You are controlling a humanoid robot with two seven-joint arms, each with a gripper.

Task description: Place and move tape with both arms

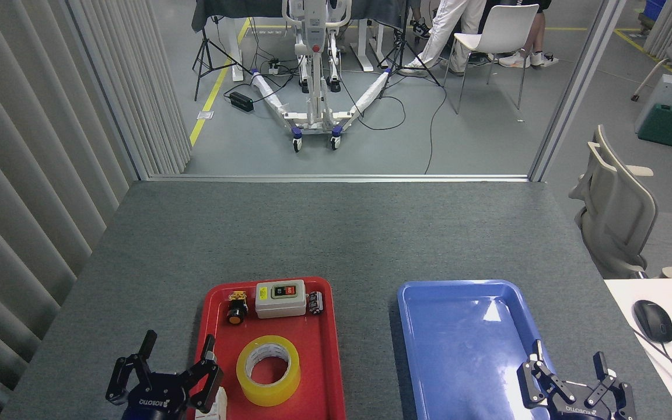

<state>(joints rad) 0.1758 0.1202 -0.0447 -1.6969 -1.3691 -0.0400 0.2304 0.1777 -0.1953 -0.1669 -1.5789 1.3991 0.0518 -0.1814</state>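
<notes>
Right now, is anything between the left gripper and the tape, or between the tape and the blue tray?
Nothing visible blocks either path. The left gripper is open just left of the tape, which lies flat in the red tray. Only the tray rims and bare table separate it from the blue tray.

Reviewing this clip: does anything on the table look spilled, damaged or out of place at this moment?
Nothing stands out. The tape lies flat in the red tray, with a switch box and small parts lined along the tray's far edge. The blue tray is bare. Both the left gripper and right gripper are open.
</notes>
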